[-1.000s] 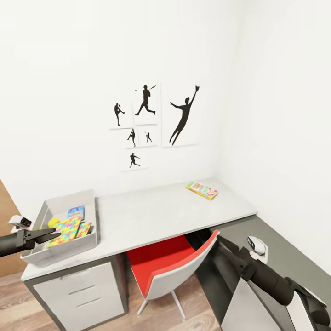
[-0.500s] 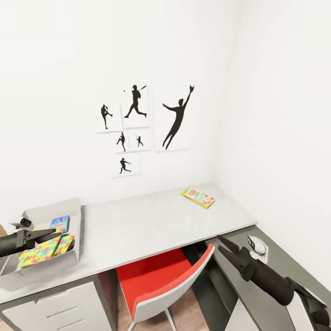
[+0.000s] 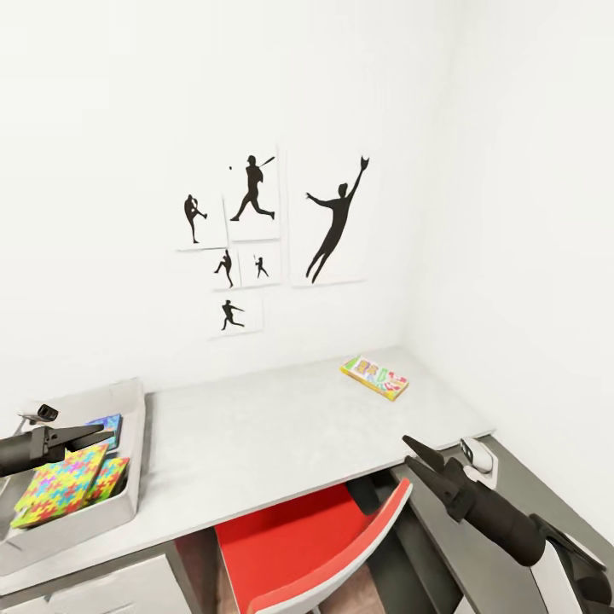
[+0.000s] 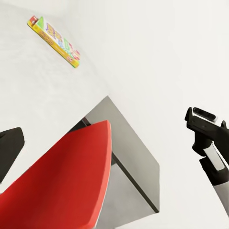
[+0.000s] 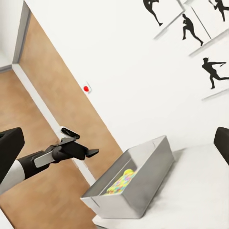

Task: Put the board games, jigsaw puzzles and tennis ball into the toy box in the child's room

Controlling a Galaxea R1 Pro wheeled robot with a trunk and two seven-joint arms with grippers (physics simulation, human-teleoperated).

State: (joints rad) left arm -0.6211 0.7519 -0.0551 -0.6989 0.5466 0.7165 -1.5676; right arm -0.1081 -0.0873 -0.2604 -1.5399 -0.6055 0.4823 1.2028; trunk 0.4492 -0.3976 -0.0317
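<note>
At the far left of the grey table top sits the grey open toy box, with a bright multicoloured jigsaw puzzle and other colourful flat boxes lying inside it. The left gripper hangs in front of that box, its dark fingers spread a little with nothing between them.

Moving across, the middle of the table is bare, with a red-seated chair tucked beneath its front edge.

Further right, near the back corner by the white wall, lies the flat, colourful rectangular board game. Its long axis runs slantwise, from back-left to front-right.

The right gripper is at the table's front right edge, fingers parted and empty, pointing up and to the left. The board game lies ahead of it, well apart, while the left gripper is much farther off. I'd judge the right arm the natural one to reach forward for it.
</note>
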